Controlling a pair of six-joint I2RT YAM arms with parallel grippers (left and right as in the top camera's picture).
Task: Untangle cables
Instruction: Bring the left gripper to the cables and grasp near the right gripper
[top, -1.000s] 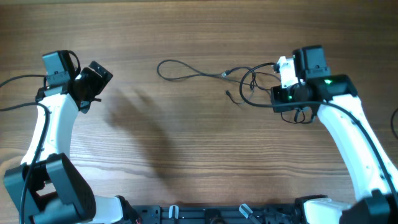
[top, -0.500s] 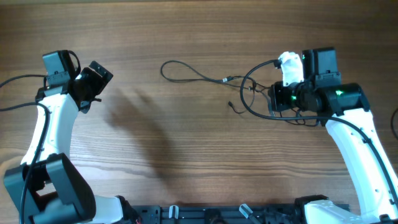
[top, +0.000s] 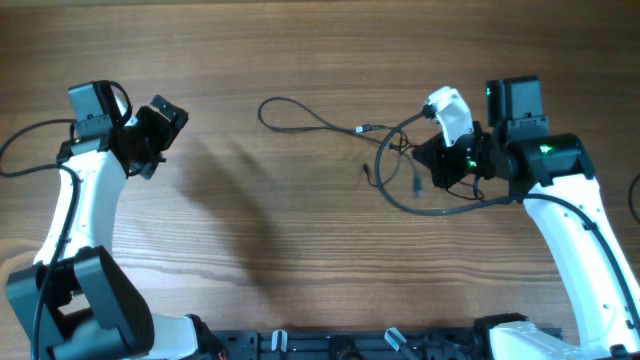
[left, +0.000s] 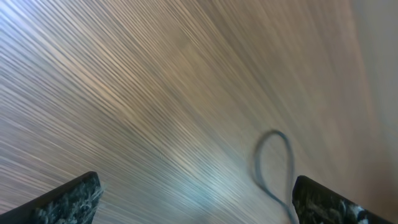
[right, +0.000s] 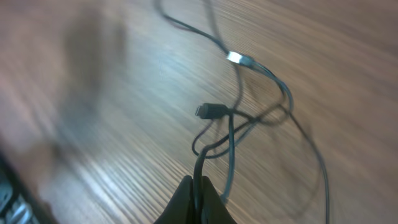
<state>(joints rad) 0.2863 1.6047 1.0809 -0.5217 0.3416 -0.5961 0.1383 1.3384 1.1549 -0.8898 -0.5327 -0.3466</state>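
The cables (top: 330, 122) lie on the far half of the table (top: 300, 260), right of centre. Their long axis runs roughly left to right, from a loose loop (top: 275, 110) at the left end to a knot of crossing strands (right: 233, 124) at the right end. The knot sits directly in front of the right gripper (right: 196, 198), so the right arm is by far the nearer. The right gripper's jaws are pressed together on one thin black strand, which rises from the tips into the crossing. A dark plug (right: 208, 111) hangs just past it, and a silver plug (right: 236, 58) lies farther out along the line toward the loop. The left gripper (top: 160, 125) stands well apart from the loop, off to its left, with its jaws spread wide and nothing between them. Its wrist view shows only bare wood and the loop's curve ahead. Judging from this, parting the strands likely calls for the left arm to reach right toward the free loop end while the right arm holds the strand.
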